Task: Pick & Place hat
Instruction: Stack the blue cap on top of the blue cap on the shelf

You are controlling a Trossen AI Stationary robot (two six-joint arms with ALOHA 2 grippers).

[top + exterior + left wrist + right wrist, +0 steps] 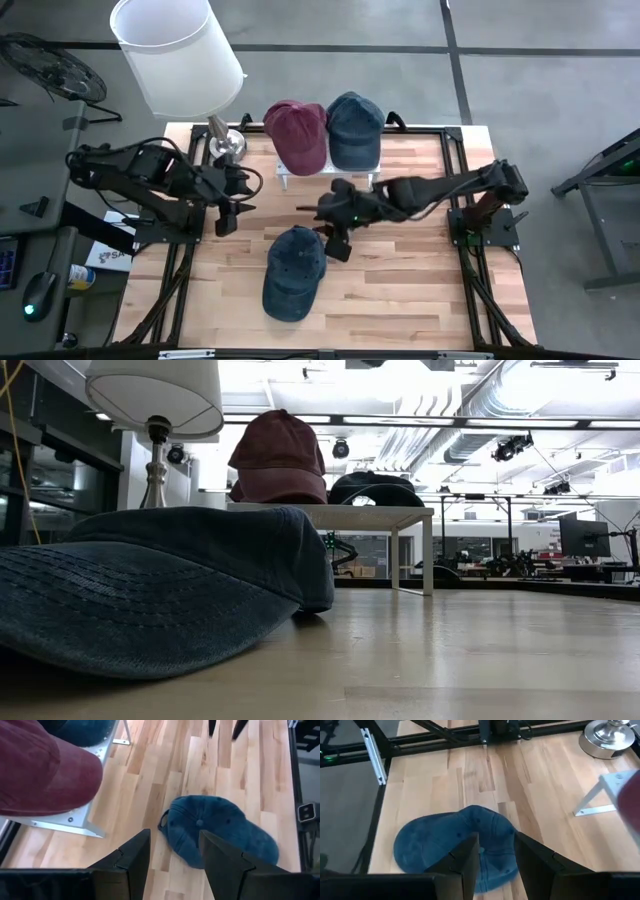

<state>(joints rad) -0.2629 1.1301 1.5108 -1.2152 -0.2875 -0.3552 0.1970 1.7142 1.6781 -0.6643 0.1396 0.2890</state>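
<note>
Overhead, a blue denim hat (pixel 294 272) is lying flat on the wooden table (pixel 400 300), toward its near edge, apart from a white stand (pixel 285 178) at the far side that is carrying a maroon hat (pixel 298 133) and a second, dark blue hat (pixel 354 128). A lamp (pixel 180 55) is standing at the far left corner.

The table-level view is showing what the overhead one cannot: the stand's legs (pixel 427 550) are lifting its top clear of the table, and the denim hat (pixel 150 585) is filling the foreground; neither arm is appearing here.

The right gripper (pixel 338 243) is hovering just over the far edge of the denim hat's crown, its arm reaching in from the right edge with the wrist angled downward; its fingers (pixel 467 857) are standing apart, holding nothing.

The left gripper (pixel 226 218) is waiting at the table's left side, well apart from the hat (pixel 220 832), fingers (pixel 135 857) likewise spread and empty.
</note>
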